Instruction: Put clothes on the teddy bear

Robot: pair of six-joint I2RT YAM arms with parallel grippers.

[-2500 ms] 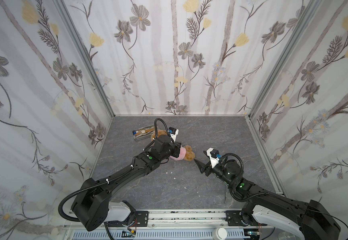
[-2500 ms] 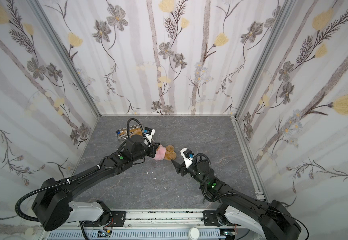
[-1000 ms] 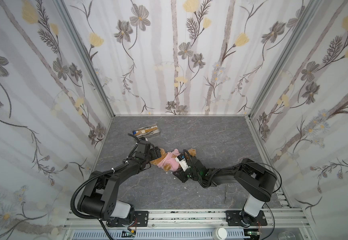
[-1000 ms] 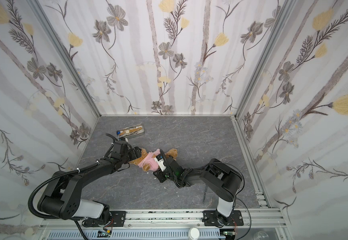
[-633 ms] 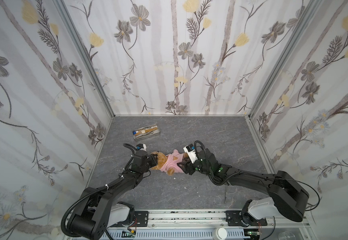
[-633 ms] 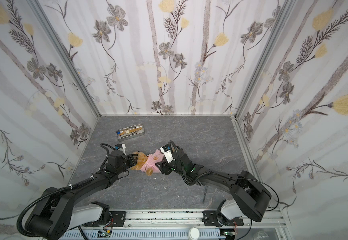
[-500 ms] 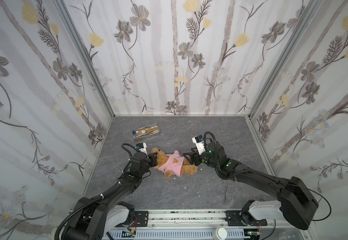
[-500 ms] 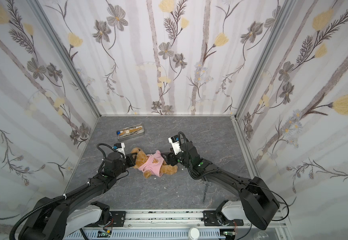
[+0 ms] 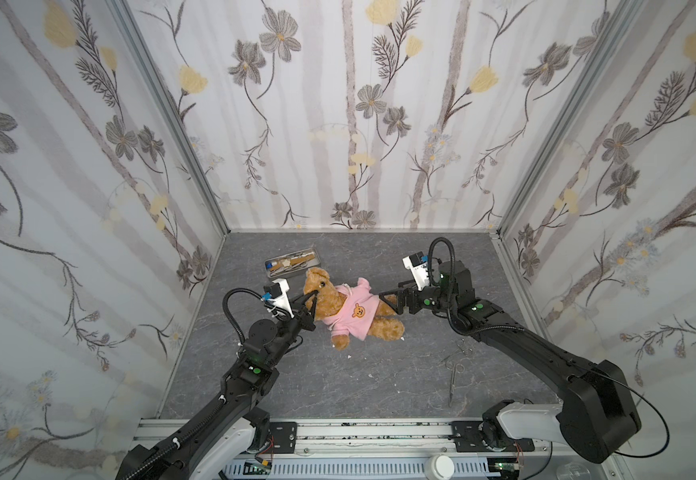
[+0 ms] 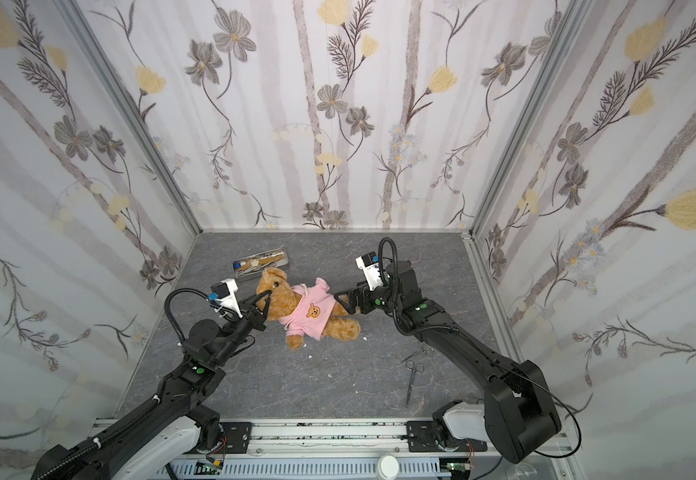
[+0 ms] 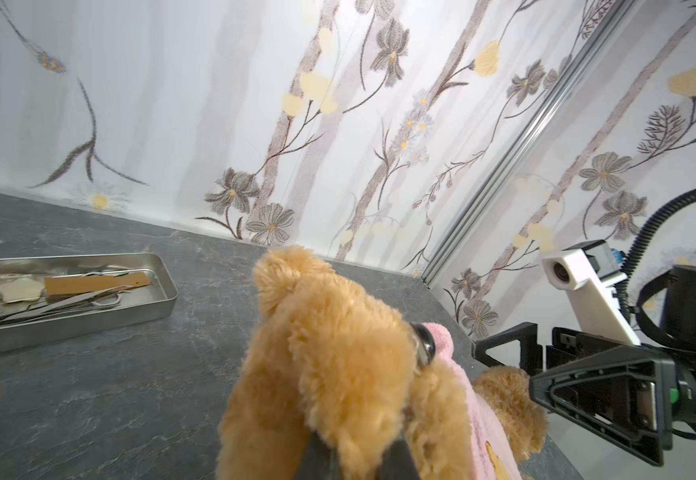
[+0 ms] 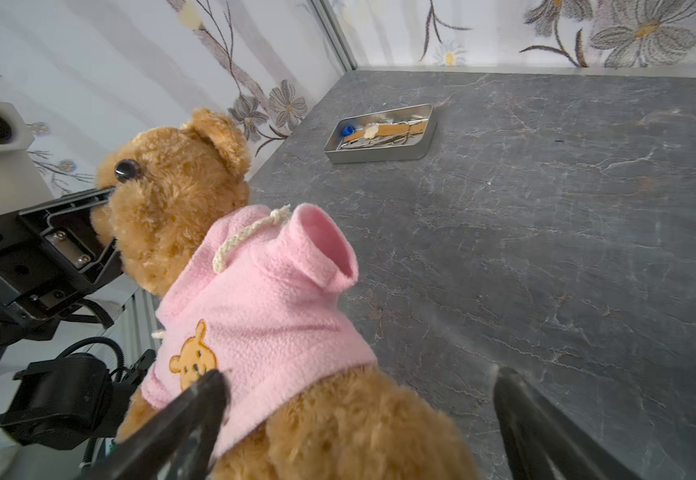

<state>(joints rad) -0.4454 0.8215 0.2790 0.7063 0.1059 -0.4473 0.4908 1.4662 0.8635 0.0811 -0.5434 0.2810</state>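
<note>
Bear [image 9: 323,289] in a pink shirt [image 9: 350,311], held up off the table by its head, between the two arms

Left gripper [image 9: 311,297] was clamped on the fur at the bear's head, with its tips buried in fluff in the left wrist view. Just behind the head, a metal tray [image 11: 88,322] held thin steel tools, a tan strip and a blue bit; the rest was too small to make out. Right gripper [image 9: 390,303] sat spread wide by the bear's leg, and I couldn't tell if it touched. Scissors [image 9: 453,374] lay further right on the table.

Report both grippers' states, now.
Left gripper: shut on the teddy bear's head.
Right gripper: open, holding nothing.
</note>
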